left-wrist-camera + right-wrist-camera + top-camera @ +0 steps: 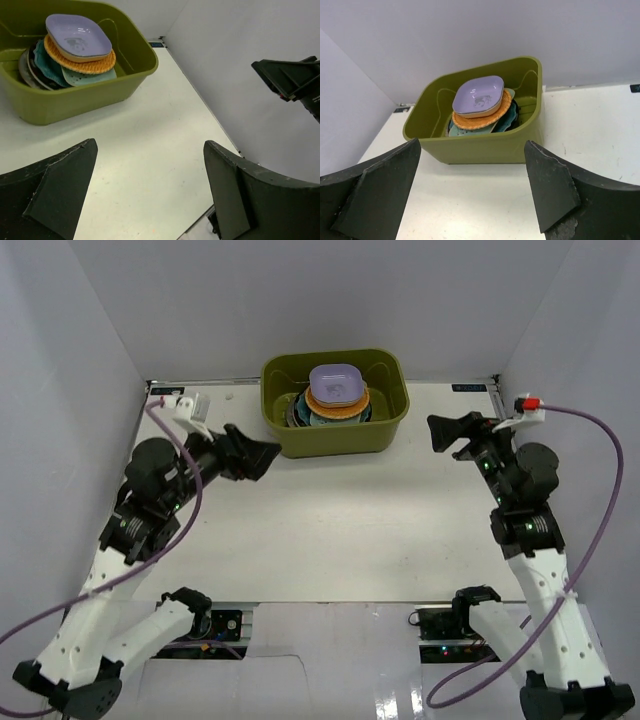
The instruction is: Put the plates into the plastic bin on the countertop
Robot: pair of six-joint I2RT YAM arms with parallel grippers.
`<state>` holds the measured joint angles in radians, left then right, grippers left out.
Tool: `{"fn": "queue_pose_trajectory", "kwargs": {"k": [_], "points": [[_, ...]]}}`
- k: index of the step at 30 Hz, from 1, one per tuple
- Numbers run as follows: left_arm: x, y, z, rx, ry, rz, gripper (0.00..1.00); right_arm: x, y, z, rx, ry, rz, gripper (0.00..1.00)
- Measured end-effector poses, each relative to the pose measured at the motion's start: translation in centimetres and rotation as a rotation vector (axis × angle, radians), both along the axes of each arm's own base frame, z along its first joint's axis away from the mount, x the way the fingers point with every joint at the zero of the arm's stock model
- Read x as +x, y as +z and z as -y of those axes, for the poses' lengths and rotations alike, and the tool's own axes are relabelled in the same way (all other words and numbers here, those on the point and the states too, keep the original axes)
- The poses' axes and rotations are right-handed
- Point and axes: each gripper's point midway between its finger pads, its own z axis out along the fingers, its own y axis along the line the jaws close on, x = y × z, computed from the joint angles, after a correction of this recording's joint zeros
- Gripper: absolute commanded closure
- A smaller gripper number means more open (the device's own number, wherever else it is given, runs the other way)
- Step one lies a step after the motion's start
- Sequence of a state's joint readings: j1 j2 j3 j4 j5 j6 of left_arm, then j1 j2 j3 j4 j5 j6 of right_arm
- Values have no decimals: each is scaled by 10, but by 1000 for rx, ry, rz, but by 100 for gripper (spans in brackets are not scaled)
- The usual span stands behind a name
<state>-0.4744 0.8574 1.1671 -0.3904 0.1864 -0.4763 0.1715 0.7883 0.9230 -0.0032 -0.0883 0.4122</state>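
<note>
From the top camera, the plastic bin (335,443) sits at the far edge of the table (340,530), about midway along it. The plates (335,405) are stacked inside it, with a lavender plate (335,383) uppermost on an orange plate (318,400). The left claw (268,458) hangs just off the bin's near left corner. The right claw (436,435) hangs off the bin's right end, apart from it. Both are released and grasp nothing.

In the left wrist camera, the left claw's fingers stand wide apart over bare table with nothing between them. The bin lies ahead to the left. Under the orange plate a teal scalloped plate (46,62) leans, and darker plates stand tilted behind it. The right claw shows at the right, in front of the white wall (225,60).

In the right wrist camera, the right claw's fingers are spread wide and empty. The bin is straight ahead between them, not touched. The lavender plate tops the pile, with the orange one beneath.
</note>
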Motion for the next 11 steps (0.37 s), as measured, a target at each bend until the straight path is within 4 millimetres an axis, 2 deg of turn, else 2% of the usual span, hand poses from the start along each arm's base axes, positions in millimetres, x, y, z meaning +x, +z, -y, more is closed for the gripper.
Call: {"fn": "queue_pose_trajectory", "kwargs": {"k": [2,5,8,11], "points": [[-24,-15,-13,2,3,-8,2,-20,1,5,15,-10,37,10],[-55,-28,-27,-12,-1,1,2,-39,0,8,42,-13,61,10],[-76,-28,-34,-32,-21,25,2,-53,6,11,58,-14,75,10],[-85,-20,-34,-41,-48,43,2,-61,13,14,61,-24,63,10]]}}
